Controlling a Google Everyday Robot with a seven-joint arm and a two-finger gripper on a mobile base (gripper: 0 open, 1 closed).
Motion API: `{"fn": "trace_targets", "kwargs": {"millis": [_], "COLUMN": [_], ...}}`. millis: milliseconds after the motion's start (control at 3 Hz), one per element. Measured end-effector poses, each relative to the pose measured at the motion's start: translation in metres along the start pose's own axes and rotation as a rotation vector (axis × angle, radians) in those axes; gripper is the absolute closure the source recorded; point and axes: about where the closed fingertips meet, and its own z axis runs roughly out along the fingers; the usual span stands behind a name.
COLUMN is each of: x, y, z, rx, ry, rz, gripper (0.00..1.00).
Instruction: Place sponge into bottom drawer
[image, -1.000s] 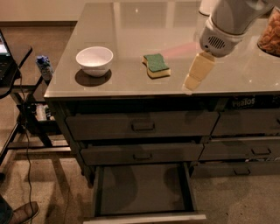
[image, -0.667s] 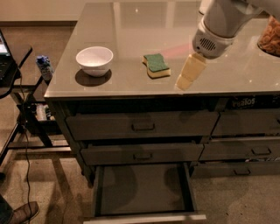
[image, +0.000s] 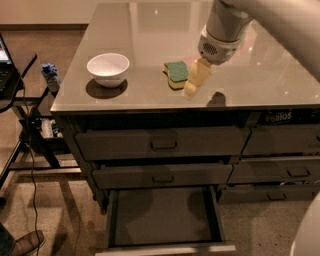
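Note:
The sponge (image: 176, 74), yellow with a dark green top, lies on the grey countertop (image: 150, 30) near its front edge. My gripper (image: 193, 84) hangs from the arm at the upper right, with its pale fingers (image: 196, 75) pointing down just to the right of the sponge, close to it or touching its right end. The bottom drawer (image: 162, 215) of the left column stands pulled out below, showing a flat dark interior and a pale front edge.
A white bowl (image: 108, 69) sits on the counter left of the sponge. Two shut drawers (image: 162, 144) are above the open one, with narrower drawers (image: 280, 142) to the right. A side stand with a small bottle (image: 50, 76) and cables is at the left.
The arm has moved left across the counter, bringing the gripper from well right of the sponge to right beside it. The sponge and drawer have not moved.

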Motion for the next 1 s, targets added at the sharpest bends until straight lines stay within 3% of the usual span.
{"fn": "trace_targets", "kwargs": {"millis": [333,667,1000], "x": [0.000,-0.016,-0.060], "y": [0.000,-0.008,-0.021], "z": [0.000,0.005,0.019], "rx": [0.000,-0.033,-0.064], "ry": [0.000,-0.023,-0.019], "rz": [0.000,0.064,0.136], "gripper": [0.00,0.00,0.00]}}
